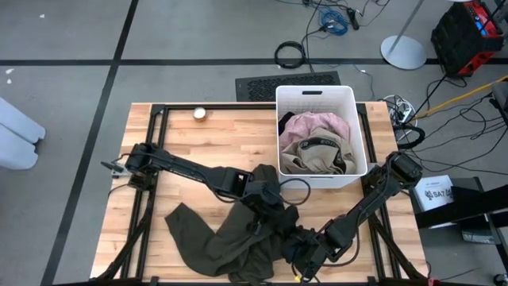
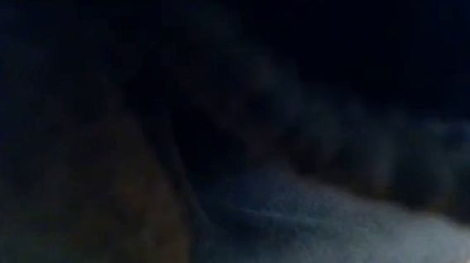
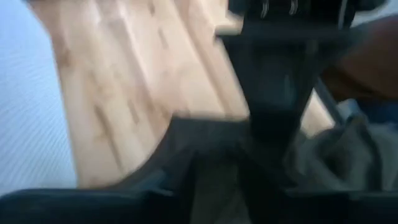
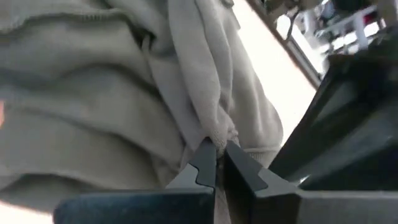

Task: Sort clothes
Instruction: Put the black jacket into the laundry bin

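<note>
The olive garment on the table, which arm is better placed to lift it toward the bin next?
Probably the right. Its gripper already pinches a fold of the olive garment, jaws closed on the fabric, and that arm sits on the bin's side. The left gripper is over the same garment, but no grasp shows.

The low view is almost wholly dark, filled by blurred fabric pressed close to the lens, so nothing on the worktop can be told from it. In the high view the large dark olive fabric garment (image 1: 238, 238) runs off the picture's lower edge, and both arms' ends sink into its folds there, hiding the left gripper (image 1: 270, 208). The left wrist view is smeared by blur. In the white rectangular plastic bin (image 1: 317, 97), a black garment (image 1: 284, 123) shows only as a sliver beneath the pale pink one (image 1: 317, 125).
</note>
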Robot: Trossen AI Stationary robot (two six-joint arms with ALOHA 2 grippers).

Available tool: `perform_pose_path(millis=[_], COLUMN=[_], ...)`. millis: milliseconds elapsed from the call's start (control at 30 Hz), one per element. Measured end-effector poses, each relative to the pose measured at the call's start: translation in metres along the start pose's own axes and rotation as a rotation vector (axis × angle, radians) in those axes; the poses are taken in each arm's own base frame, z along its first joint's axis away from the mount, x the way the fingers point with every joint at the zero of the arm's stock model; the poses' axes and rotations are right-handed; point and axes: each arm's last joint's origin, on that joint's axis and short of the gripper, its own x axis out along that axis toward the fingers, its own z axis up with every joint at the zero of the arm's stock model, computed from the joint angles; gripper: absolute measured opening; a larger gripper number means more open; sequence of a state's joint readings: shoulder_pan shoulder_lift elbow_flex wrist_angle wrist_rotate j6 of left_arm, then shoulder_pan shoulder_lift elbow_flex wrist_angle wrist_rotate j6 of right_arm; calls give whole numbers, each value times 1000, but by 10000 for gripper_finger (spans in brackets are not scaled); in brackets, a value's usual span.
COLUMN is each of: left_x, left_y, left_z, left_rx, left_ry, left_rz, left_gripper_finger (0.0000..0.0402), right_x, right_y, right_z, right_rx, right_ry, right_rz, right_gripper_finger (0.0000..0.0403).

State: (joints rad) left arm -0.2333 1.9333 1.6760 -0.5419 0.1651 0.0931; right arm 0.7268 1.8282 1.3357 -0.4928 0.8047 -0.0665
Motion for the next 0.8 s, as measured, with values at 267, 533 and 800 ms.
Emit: perform_pose_path(millis=[267,533,800], left_x=[-43,-67,-12], left_y=[8,0,-32], left_z=[4,-15,-52], left_rx=[-68,-136,-73], left_ry=[264,389,196], left_rz=[56,44,-99], left_gripper_finger=[196,199,200], right_x=[0,8,26], right_y=[5,8,24], right_z=[-10,-12,-17], right_rx=[65,138,105], right_ry=[86,128,163], right_rz=[201,398,470], right_gripper_finger=[1,1,2])
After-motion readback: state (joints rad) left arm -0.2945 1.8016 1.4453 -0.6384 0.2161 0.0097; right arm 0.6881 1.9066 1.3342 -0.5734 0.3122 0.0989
